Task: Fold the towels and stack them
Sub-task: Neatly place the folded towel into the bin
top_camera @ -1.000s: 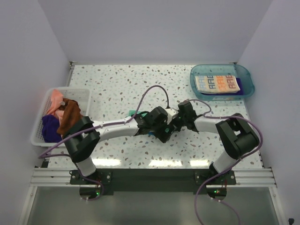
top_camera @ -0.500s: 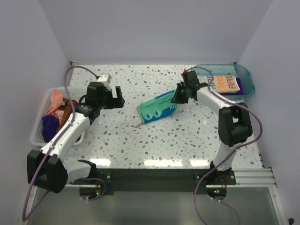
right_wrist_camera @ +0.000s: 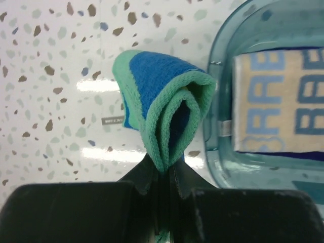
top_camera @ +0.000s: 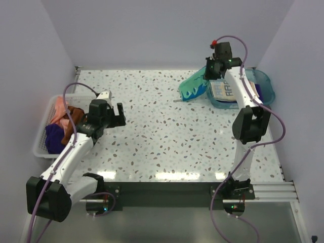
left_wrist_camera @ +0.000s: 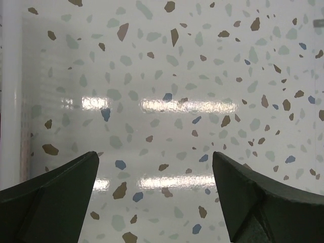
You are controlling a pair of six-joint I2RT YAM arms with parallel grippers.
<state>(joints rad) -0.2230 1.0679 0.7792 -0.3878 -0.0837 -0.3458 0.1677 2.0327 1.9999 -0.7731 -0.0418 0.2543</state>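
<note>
A: Speckled table, two arms over it. How far along would you say?

B: Partway. One lettered towel lies folded in the blue tray at the far right. The right gripper has its fingers clamped on a folded green and blue towel, held up just beside the tray, so stacking it looks like the step in hand

A: And the rest?

B: A pink towel, a brown one and a purple one sit bunched in the white basket on the left. The left gripper hangs near it, fingers wide apart, holding nothing
</note>
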